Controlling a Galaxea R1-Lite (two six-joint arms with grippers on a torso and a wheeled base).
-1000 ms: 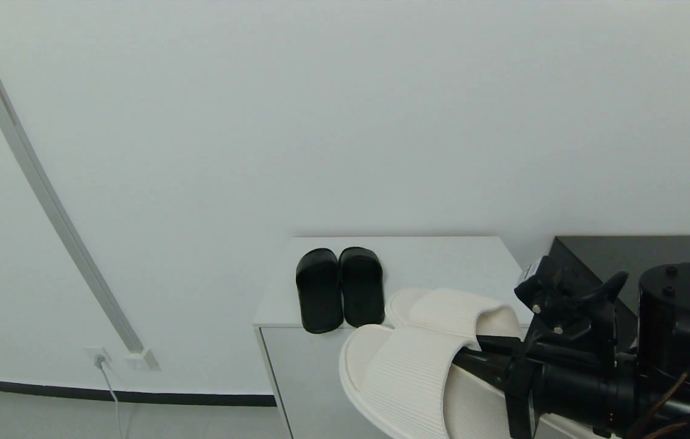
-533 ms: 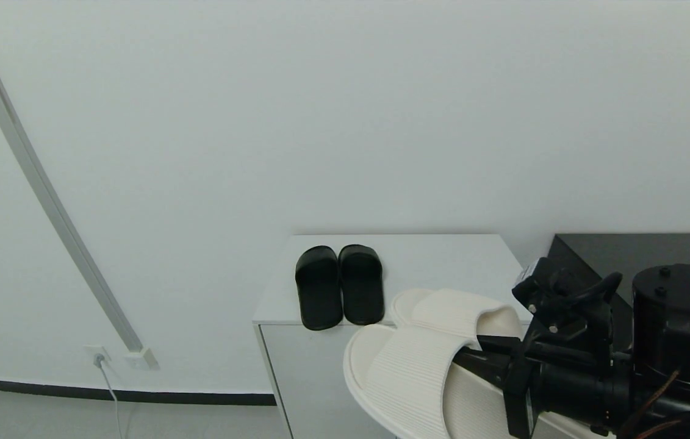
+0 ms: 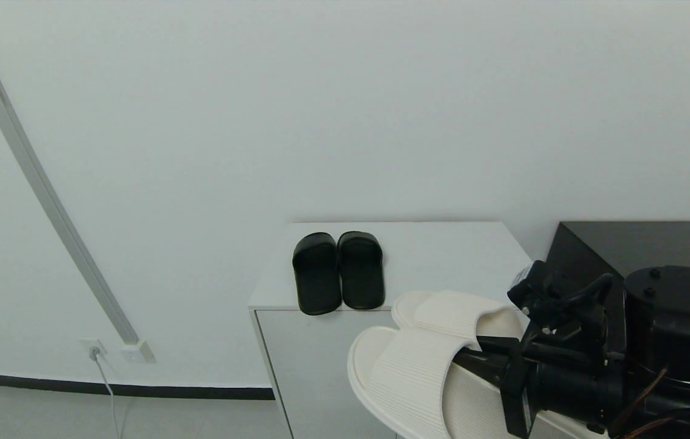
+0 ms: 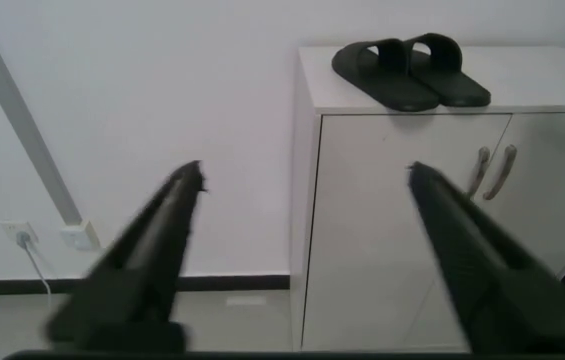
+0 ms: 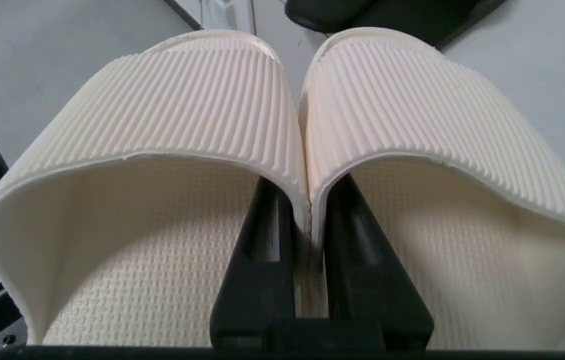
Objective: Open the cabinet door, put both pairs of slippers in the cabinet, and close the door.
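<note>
Right end effector (image 3: 474,361) horizontal, pinching white slippers (image 3: 412,378) together, near cabinet (image 3: 308,366).

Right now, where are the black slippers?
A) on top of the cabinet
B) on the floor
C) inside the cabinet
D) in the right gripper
A: the black slippers lie side by side on top of the cabinet; the right gripper holds the white slippers instead.

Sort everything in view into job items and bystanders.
Job: white slippers, clamped in the right gripper; black slippers on top of the cabinet, its doors shut.
Bystanders: wall socket, cable, slanted wall rail, black unit beside the cabinet.
</note>
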